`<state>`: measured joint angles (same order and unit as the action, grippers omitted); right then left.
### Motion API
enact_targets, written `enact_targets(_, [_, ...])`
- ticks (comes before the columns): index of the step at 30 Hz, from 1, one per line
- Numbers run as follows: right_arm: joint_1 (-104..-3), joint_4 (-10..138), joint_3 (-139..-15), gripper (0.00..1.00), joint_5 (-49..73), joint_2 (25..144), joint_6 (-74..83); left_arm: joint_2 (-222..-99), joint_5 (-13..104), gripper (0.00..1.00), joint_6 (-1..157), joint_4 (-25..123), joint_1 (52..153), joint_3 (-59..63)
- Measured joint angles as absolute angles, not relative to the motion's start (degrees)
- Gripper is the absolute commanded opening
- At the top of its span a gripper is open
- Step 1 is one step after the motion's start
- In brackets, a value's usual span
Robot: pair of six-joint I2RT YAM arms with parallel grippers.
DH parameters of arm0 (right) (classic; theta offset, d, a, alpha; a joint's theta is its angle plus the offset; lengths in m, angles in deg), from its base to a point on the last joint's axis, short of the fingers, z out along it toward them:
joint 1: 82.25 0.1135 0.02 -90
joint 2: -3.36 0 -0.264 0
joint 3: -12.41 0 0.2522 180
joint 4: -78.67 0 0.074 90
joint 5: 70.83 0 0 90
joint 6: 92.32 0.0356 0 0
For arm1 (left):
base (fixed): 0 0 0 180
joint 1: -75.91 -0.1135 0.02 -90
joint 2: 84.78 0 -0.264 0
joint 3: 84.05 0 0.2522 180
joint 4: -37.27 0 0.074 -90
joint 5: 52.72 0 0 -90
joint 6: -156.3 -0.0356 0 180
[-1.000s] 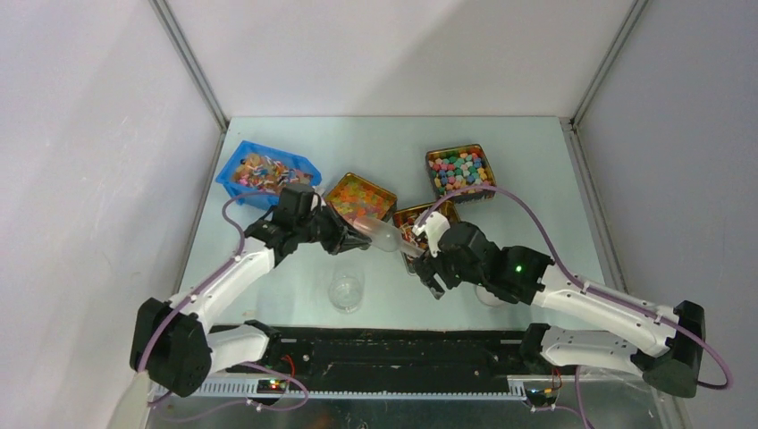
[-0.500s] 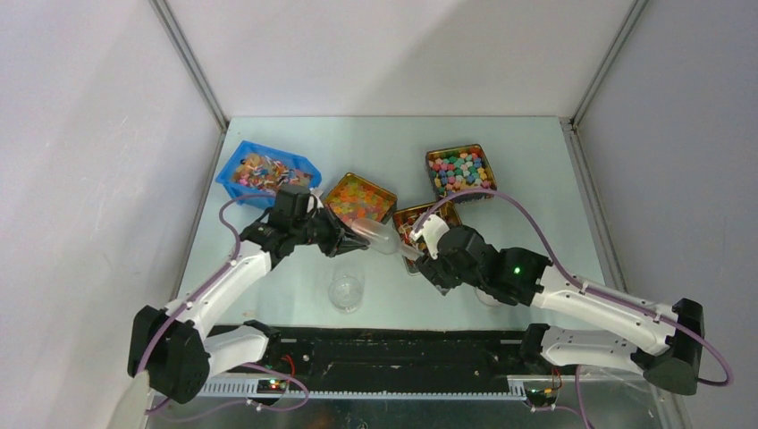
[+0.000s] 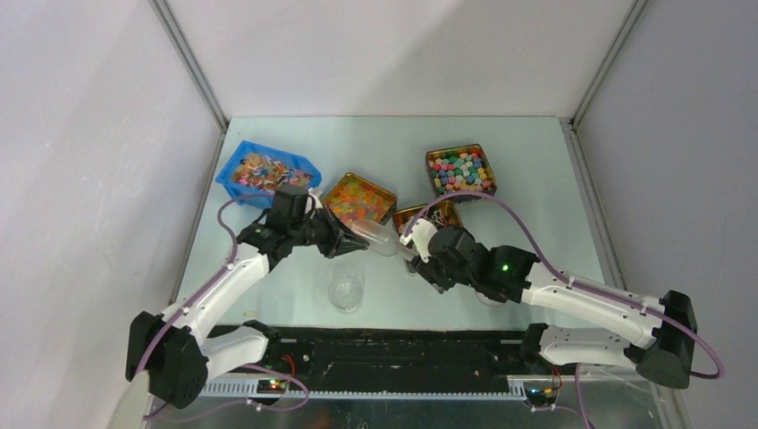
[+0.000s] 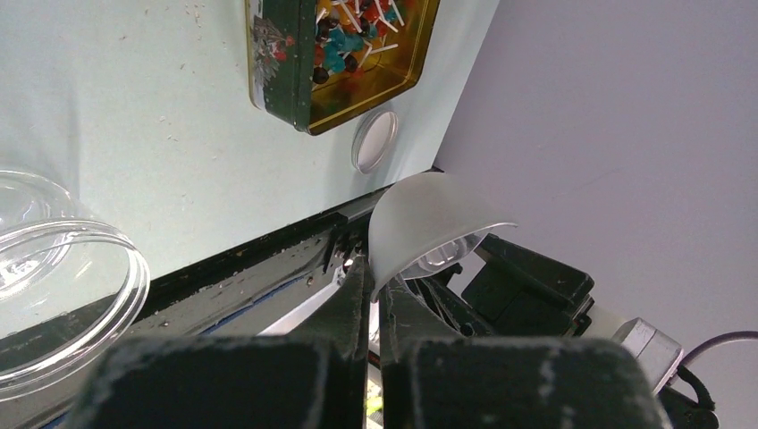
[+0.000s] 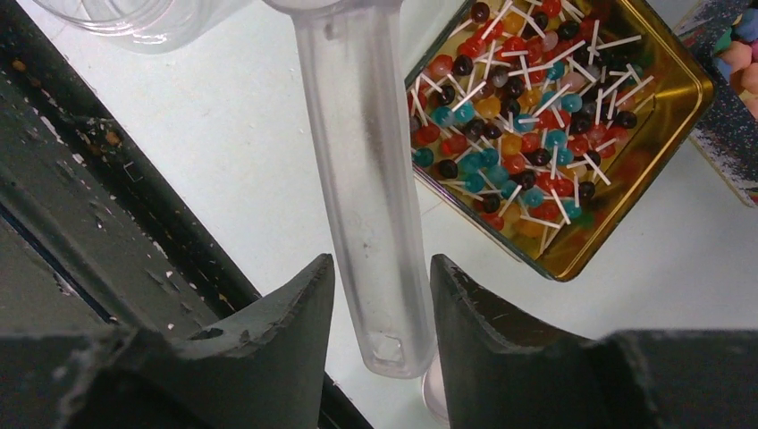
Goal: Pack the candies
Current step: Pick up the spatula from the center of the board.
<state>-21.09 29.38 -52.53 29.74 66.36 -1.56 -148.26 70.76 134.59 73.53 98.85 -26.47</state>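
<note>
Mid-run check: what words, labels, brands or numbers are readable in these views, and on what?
No readable text in any view.
Gold square tin holding the candies: red-and-white print on its dark green side wall, too blurred to read.
Clear plastic scoop: no marking visible.
Small circuit board at the near edge: too small to read.

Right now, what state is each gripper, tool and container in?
left gripper, shut on the scoop's bowl.
right gripper, open, fingers either side of the scoop's handle.
scoop, held up, level.
tin, open, holding the candies.
jar, upright, uncapped, looks empty.
lid, off the jar, lying flat.
</note>
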Motion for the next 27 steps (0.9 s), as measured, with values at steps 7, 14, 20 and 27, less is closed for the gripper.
enact_targets(7, [-21.1,30.3,-52.5,0.18,28.4,66.9,-3.4,-147.5,70.6,0.00,134.2,74.0,98.8,-26.5])
enact_targets(14, [-20.6,30.2,-52.5,0.00,27.2,66.7,-4.0,-147.3,70.8,0.46,134.2,73.1,98.6,-27.8])
enact_targets(20, [-21.7,30.4,-52.5,0.00,25.8,66.4,-2.3,-147.1,71.7,0.73,132.7,72.7,98.6,-27.9])
enact_targets(27, [-30.7,30.4,-52.5,0.00,15.8,63.5,2.6,-147.0,63.3,0.73,121.8,86.7,99.5,-14.5])
